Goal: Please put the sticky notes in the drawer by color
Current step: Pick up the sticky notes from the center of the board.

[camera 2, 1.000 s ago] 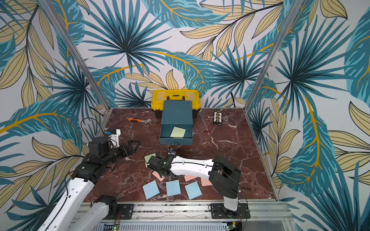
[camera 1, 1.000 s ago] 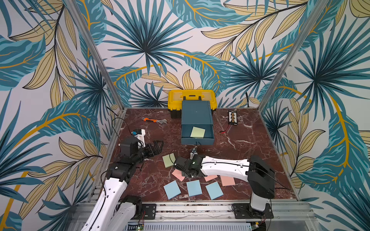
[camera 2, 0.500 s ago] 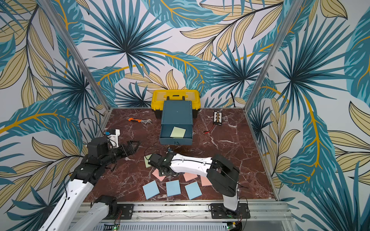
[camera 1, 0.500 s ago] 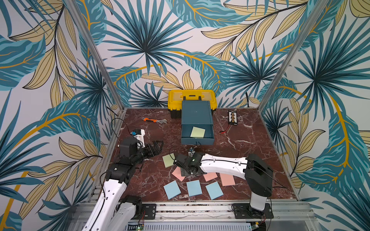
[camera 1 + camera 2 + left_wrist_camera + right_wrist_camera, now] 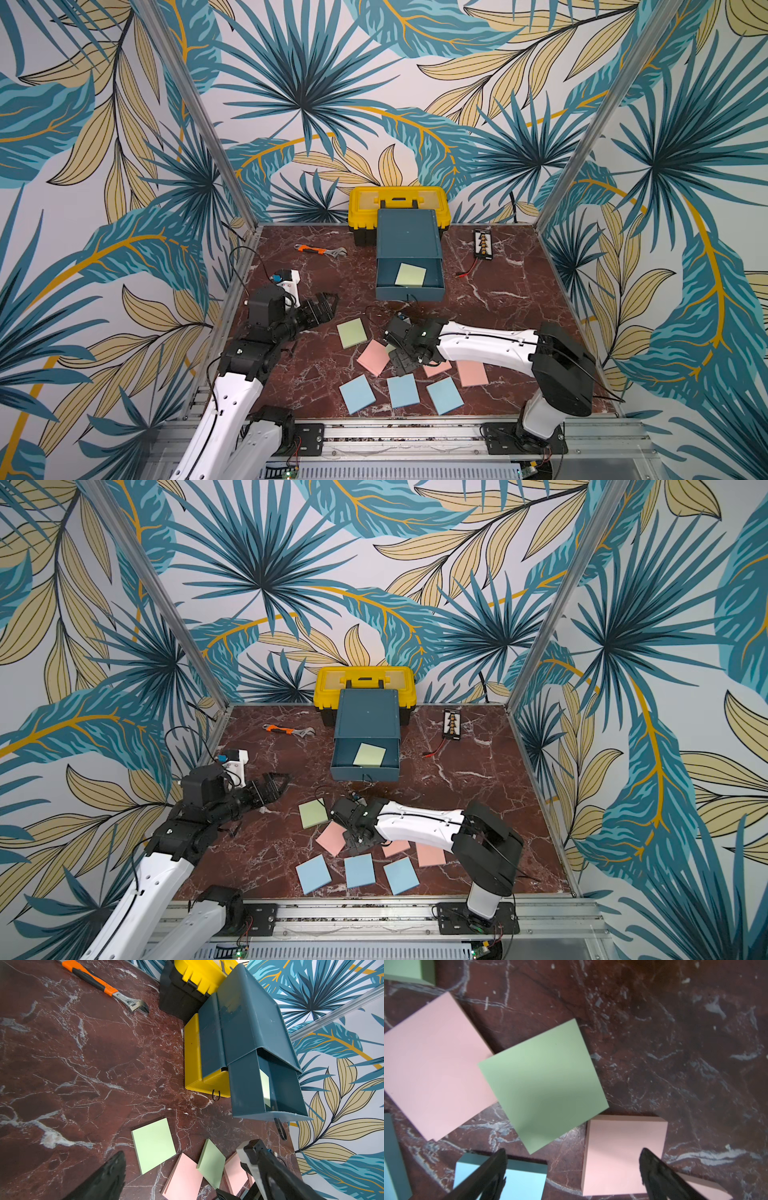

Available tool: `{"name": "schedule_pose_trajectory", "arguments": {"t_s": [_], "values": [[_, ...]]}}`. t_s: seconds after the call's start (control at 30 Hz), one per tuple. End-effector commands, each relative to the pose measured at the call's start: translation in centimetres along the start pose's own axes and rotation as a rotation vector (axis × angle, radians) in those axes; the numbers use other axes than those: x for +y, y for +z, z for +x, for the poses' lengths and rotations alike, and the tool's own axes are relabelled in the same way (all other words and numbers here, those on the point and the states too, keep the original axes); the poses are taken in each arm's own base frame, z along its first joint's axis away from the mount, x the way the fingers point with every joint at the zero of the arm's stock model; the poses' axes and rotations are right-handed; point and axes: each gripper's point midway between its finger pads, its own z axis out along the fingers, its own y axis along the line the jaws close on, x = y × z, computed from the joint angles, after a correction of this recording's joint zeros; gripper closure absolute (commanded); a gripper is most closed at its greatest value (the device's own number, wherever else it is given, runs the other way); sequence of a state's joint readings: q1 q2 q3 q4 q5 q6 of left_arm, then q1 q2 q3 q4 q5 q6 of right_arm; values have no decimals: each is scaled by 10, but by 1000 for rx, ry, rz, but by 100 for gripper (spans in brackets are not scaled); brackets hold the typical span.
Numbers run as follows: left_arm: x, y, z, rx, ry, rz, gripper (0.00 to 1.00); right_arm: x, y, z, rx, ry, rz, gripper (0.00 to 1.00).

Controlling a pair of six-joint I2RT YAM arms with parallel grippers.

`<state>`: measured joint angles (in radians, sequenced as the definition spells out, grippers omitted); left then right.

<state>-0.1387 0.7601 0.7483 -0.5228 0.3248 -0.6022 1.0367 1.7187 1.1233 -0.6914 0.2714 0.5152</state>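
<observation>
Right gripper (image 5: 573, 1152) spread wide, empty, over a green sticky note (image 5: 544, 1084) on the table (image 5: 675, 1043), pink notes (image 5: 433, 1064) beside, left gripper (image 5: 326, 303) also spread, empty, teal drawer (image 5: 409, 292) pulled out, another green note (image 5: 410, 275) inside it

You get bright, even overhead light in both top views, sharp across the dark red marble table (image 5: 519, 316), with only short, soft shadows. In the left wrist view a pale sheen sits on top of the dark teal plastic drawer chest (image 5: 249, 1028), and the wide lens stretches shapes toward the edges. Your right wrist view is dimmer and soft. A grey shadow falls across the light green square paper pad (image 5: 544, 1084), and the black fingers (image 5: 658, 1174) of the right end effector (image 5: 572, 1154) are blurred.
</observation>
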Motion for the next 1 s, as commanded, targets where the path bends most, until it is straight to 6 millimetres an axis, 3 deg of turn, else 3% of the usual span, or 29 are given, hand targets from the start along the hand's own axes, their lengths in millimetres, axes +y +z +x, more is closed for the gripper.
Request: {"name": "schedule_pose_trajectory", "arguments": {"t_s": [0.0,0.67,0.97], "values": [[-9,-7,-8,-17,-2,11,0,11,5,-5,-22,-93,-48,1],[-8,-10,-11,-18,5,-10,0,8,36,-7,70,-143,-156,1],[-10,-9,-14,-17,8,-8,0,-3,47,-12,83,-145,-125,1]]}}
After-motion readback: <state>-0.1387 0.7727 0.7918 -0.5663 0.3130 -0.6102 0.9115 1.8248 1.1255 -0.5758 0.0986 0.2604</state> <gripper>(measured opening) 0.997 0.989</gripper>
